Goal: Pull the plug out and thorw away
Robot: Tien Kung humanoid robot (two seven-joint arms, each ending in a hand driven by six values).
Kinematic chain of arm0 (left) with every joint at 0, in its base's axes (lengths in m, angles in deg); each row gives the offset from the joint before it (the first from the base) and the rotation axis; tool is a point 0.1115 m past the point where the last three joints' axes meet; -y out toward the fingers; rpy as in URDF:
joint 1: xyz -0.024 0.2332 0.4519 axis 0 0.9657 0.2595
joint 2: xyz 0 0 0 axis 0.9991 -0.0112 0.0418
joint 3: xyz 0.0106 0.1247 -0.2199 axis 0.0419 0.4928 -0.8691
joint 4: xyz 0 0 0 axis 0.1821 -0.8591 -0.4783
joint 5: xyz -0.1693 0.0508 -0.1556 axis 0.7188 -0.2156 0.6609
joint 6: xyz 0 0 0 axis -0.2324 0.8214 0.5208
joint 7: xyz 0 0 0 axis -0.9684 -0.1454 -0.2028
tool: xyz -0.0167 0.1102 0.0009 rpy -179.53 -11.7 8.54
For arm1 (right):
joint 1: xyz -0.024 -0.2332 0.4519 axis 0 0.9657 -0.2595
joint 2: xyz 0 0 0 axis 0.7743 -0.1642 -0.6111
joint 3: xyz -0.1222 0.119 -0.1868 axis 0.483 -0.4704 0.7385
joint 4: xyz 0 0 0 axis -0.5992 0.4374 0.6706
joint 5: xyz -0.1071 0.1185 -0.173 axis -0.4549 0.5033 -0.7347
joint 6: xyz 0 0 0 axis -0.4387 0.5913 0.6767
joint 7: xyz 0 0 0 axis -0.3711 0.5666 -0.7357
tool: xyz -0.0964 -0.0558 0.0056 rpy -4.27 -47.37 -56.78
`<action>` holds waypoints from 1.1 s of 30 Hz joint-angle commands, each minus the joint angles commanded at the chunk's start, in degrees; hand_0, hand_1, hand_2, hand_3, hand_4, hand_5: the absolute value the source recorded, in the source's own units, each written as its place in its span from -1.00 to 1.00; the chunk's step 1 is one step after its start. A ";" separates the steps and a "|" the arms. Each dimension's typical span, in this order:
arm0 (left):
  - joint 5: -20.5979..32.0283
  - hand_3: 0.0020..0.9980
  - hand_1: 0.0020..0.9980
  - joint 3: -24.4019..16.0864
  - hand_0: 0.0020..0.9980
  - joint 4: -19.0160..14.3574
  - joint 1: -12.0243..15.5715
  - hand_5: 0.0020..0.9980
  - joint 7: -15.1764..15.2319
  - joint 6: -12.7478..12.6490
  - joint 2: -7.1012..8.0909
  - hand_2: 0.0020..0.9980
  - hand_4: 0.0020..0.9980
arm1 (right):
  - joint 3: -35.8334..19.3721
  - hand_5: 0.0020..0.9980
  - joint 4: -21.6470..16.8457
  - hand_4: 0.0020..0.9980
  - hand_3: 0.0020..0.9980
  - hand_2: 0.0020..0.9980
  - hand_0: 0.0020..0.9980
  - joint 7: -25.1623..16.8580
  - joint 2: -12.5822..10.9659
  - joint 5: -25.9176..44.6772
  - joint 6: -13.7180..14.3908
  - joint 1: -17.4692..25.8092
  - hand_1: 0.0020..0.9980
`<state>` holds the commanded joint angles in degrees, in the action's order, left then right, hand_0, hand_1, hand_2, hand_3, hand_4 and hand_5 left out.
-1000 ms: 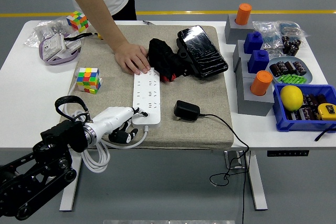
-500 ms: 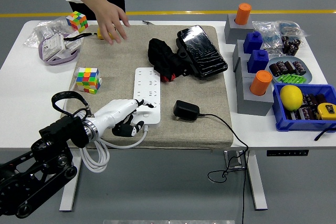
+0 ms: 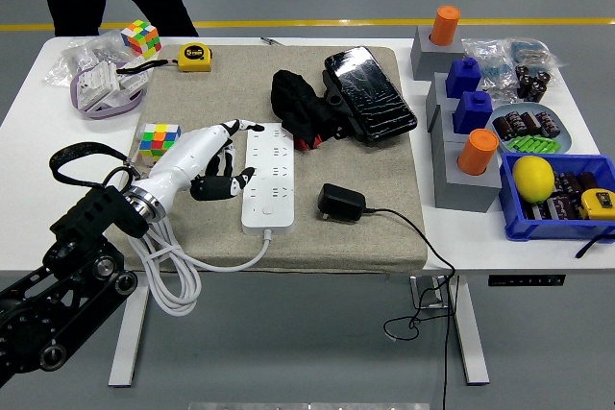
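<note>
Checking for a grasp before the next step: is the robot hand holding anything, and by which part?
Nothing is held: the left robot hand lies beside the power strip, fingers loose.

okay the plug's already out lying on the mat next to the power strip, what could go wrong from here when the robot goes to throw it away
1. The black plug lies right of the white power strip, while the left hand sits on the strip's left side, so reaching across may shove the strip.
2. The plug's black cable trails over the table's front edge and could drag or snag when lifted.
3. No bin is visible, so the drop spot is unclear.
</note>
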<state>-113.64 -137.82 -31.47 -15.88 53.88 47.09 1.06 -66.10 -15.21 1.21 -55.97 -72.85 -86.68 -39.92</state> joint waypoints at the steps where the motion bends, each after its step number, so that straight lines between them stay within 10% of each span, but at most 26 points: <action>1: 0.11 0.72 0.03 -0.50 -0.27 0.28 0.01 -0.67 0.23 -0.23 -0.16 0.07 0.70 | 0.07 -0.02 0.00 0.95 0.14 0.34 0.14 0.00 -0.01 0.01 0.02 -0.04 0.29; 5: 0.86 0.72 0.03 -1.46 -0.27 1.54 -0.13 -0.67 0.89 -0.98 -0.46 0.07 0.70 | 0.18 -0.02 -0.03 0.95 0.14 0.34 0.14 -0.03 -0.04 0.10 0.11 -0.35 0.29; 6: 1.13 0.79 0.66 -1.50 0.47 1.90 -0.19 -0.28 1.01 -1.12 -0.49 0.62 0.90 | 0.20 -0.02 -0.02 0.94 0.14 0.34 0.14 -0.04 -0.04 0.13 0.10 -0.40 0.29; 33: 0.89 0.86 0.80 -3.39 0.69 1.66 0.02 -0.09 -0.80 0.03 -0.76 0.77 0.95 | 0.63 -0.02 0.10 0.94 0.14 0.34 0.14 0.20 -0.43 0.14 0.44 -0.89 0.29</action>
<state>-112.75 -141.20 -29.81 -15.86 53.08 47.11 0.30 -65.47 -15.11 1.41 -56.40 -72.72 -86.23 -40.81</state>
